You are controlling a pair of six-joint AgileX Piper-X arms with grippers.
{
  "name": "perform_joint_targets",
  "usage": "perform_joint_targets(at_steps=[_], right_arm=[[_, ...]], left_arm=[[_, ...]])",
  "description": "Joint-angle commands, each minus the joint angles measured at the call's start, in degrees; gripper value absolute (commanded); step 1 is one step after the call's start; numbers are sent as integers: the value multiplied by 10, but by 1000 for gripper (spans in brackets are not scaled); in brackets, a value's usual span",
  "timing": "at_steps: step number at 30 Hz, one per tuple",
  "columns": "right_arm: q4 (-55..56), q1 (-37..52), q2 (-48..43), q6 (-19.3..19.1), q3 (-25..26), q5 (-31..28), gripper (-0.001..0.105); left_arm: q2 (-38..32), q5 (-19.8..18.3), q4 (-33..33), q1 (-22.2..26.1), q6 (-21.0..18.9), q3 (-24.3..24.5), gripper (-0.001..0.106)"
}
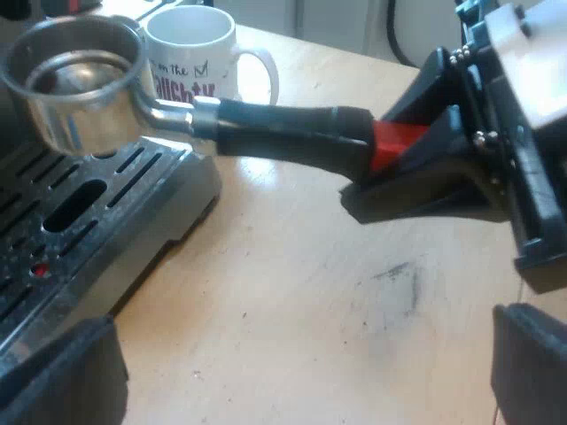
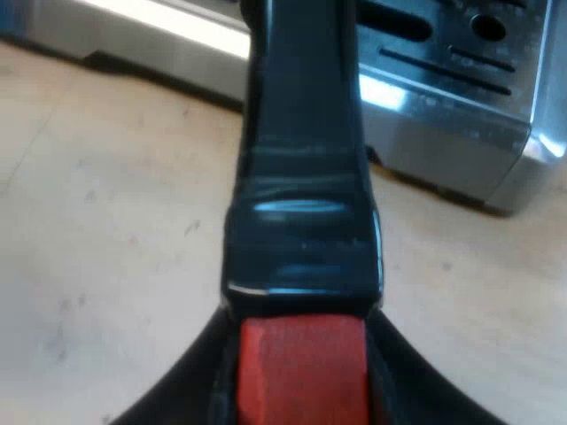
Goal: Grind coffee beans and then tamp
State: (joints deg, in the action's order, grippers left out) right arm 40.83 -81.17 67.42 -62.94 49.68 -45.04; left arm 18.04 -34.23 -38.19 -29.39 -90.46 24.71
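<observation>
**A:** Where is the metal holder [image 1: 80,84] just now?

**B:** Up off the bench [image 1: 292,301], lying roughly level. Its round basket hangs over the edge of the grated drip tray [image 1: 80,221] at the espresso machine's [image 2: 461,106] front, and shiny metal shows inside it. A white mug [image 1: 190,49] with lettering stands on the bench just beyond the basket.

**A:** And what has hold of it?

**B:** The right pincer [image 2: 301,390]. It is closed on the far tip of the dark handle [image 1: 292,133], with the red end [image 1: 399,142] gripped between its two black fingers [image 2: 177,390]. From that arm's own camera the handle runs straight away from the pincer towards the machine.

**A:** The left pincer [image 1: 297,381]?

**B:** Spread wide and holding nothing. It hovers above bare bench, beside the drip tray. The holder's handle crosses beyond its fingertips, well apart from them, and touches neither finger.
</observation>
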Motion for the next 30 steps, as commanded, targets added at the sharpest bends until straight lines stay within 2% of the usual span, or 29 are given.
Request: perform_joint_targets(at_steps=[1, 2, 8, 11, 13, 20, 26, 30], right_arm=[[19, -14, -26, -5, 7, -6, 0], [18, -19, -36, -27, 5, 4, 0], [11, -20, -85, -90, -19, 62, 0], [2, -20, -114, -105, -36, 82, 0], [1, -20, -140, -139, -49, 108, 0], [-21, -17, -174, -216, -80, 168, 0], [-77, -17, -174, -223, -131, 170, 0], [-102, -9, -174, -223, -162, 176, 0]], left_arm=[[-2, -3, -23, -4, 5, 21, 85], [-2, -3, -44, -4, 5, 38, 85], [-2, -3, -72, -4, 5, 74, 85], [-3, -3, -92, -4, 5, 88, 85], [-3, -3, -117, -4, 5, 98, 85], [-12, -11, -175, -4, 10, 105, 85], [-10, 49, -177, -4, 25, 105, 85], [13, 48, -177, -4, 25, 105, 85]])
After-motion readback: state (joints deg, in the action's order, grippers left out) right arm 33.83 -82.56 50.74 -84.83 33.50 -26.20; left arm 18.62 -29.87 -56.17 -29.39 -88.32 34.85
